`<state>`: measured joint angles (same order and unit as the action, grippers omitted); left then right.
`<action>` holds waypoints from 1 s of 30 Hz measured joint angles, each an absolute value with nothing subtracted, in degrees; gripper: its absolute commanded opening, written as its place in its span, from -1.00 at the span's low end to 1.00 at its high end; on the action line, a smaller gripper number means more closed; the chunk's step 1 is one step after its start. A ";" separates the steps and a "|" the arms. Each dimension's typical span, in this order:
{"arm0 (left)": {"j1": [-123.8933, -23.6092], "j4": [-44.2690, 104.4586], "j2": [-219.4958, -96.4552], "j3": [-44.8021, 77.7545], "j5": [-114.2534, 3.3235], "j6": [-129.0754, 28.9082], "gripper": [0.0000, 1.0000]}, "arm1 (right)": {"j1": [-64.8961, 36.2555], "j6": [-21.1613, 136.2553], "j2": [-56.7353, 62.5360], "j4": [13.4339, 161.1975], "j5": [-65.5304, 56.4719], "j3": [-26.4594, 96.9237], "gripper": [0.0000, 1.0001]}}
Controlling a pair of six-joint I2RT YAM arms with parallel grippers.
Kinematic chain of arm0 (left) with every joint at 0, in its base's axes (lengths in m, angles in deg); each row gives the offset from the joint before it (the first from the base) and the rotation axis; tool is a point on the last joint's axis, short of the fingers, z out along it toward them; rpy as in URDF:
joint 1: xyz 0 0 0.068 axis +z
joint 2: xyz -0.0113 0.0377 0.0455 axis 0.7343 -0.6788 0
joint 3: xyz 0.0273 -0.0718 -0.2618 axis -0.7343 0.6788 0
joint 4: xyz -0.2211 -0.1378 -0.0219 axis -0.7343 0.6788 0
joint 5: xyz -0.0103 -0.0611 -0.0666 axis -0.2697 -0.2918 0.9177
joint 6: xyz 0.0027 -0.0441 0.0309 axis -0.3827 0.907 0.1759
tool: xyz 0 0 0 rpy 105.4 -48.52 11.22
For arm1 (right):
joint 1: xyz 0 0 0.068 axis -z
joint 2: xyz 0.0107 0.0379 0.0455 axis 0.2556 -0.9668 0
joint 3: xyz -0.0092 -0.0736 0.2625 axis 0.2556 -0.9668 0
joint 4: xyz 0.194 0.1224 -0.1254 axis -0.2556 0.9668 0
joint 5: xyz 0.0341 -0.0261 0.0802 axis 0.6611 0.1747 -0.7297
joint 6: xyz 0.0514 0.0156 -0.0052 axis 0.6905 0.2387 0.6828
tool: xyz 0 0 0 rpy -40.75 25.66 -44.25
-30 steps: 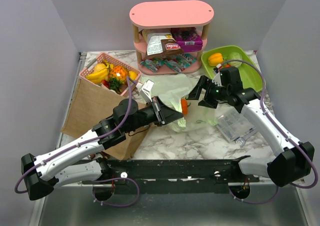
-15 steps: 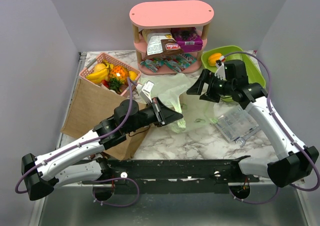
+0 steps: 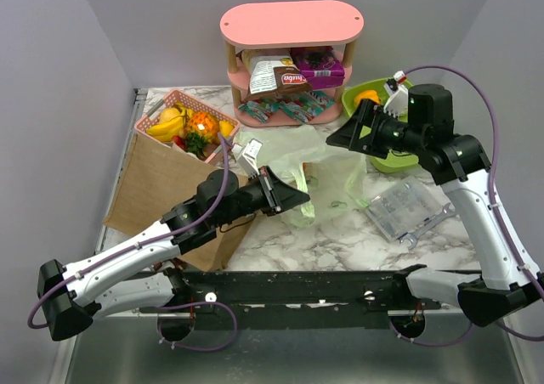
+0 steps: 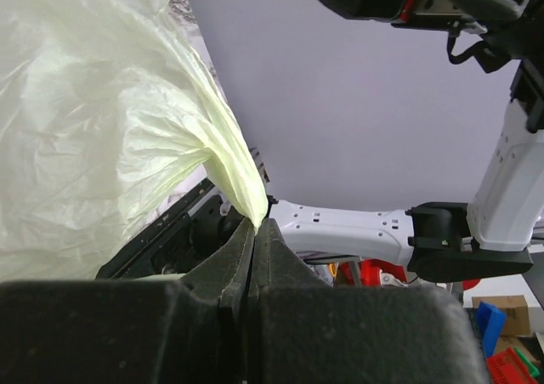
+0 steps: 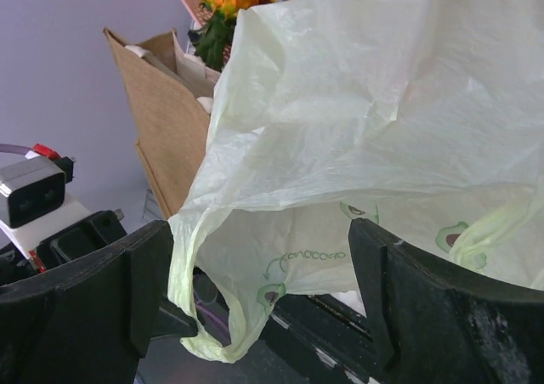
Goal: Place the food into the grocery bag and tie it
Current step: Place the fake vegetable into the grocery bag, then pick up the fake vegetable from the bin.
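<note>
The pale-green grocery bag (image 3: 327, 180) lies crumpled mid-table. My left gripper (image 3: 299, 199) is shut on a bunched strip of its edge (image 4: 242, 189), lifting it; in the left wrist view the jaws (image 4: 255, 231) meet on the film. My right gripper (image 3: 347, 138) hangs open and empty above the bag's far right side, and the bag (image 5: 365, 112) shows between its fingers (image 5: 153, 265). Food remains outside the bag: bananas and orange items in a pink basket (image 3: 187, 125), a snack pack (image 3: 280, 76) and a purple box (image 3: 319, 65) on the shelf, and an orange pepper (image 3: 367, 100).
A stiff brown paper bag (image 3: 161, 189) stands left of the grocery bag. The pink shelf (image 3: 291, 23) is at the back and a green bin (image 3: 421, 104) at the back right. A clear plastic container (image 3: 399, 207) lies right of the bag.
My right gripper has risen away from the bag's mouth. The orange item seen there a second ago now barely shows. The left gripper keeps its hold.
</note>
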<state>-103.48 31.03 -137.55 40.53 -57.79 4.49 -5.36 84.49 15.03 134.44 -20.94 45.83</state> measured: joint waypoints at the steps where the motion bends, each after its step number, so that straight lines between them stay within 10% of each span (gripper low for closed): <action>1: -103.46 31.01 -137.55 40.72 -57.81 4.55 -1.00 | -5.36 84.32 15.03 134.47 -20.44 46.34 0.84; 20: -102.34 31.03 -137.05 43.28 -58.78 5.67 -1.00 | -5.38 87.59 25.04 122.03 2.82 28.70 1.00; 30: -101.58 31.25 -135.91 45.34 -58.82 5.71 -1.00 | -5.38 87.07 12.00 128.08 9.29 43.67 1.00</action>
<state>-101.58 31.25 -135.91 45.34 -58.82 5.71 -5.38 87.07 12.00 128.08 9.29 43.67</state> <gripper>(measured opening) 0.009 0.998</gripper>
